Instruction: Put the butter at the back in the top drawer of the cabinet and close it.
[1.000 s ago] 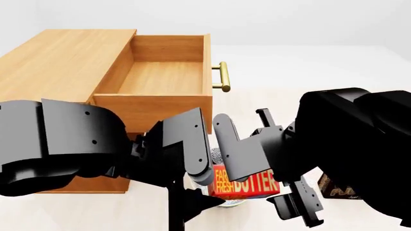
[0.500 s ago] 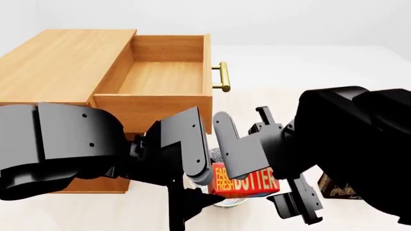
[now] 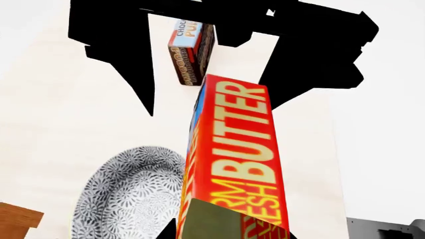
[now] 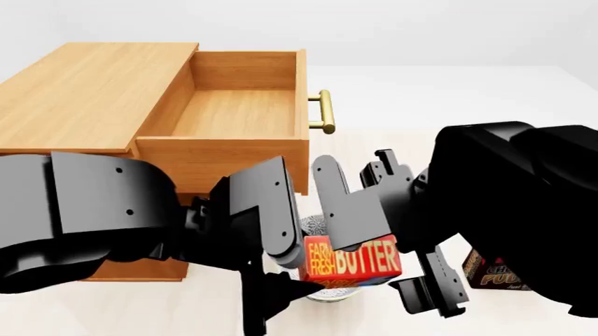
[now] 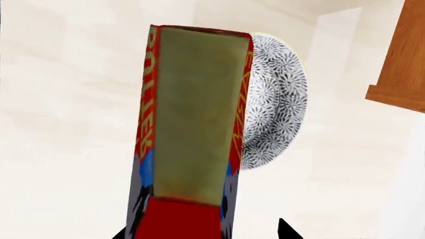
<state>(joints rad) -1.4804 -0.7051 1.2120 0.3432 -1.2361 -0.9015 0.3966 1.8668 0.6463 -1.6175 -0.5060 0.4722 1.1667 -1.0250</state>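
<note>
The butter point(image 4: 353, 260), an orange-red box with yellow lettering, hangs above the table in front of the cabinet point(image 4: 84, 91), between both grippers. My left gripper point(image 3: 229, 234) is shut on one end of the butter point(image 3: 232, 159), its tips tight against both sides. My right gripper point(image 5: 202, 231) is open around the other end of the butter point(image 5: 192, 124), with a gap at one tip. The top drawer point(image 4: 234, 112) is pulled wide open and holds nothing; its brass handle point(image 4: 324, 112) faces right. The lower drawers are hidden behind my arms.
A patterned bowl point(image 4: 325, 294) sits on the table just under the butter and shows as the bowl point(image 5: 272, 114) beside the box. The chocolate pudding box point(image 4: 491, 269) stands to the right. A cabinet corner point(image 5: 405, 55) is close by.
The butter has risen slightly and shifted a little left with both grippers. More of the pudding box now shows at the right.
</note>
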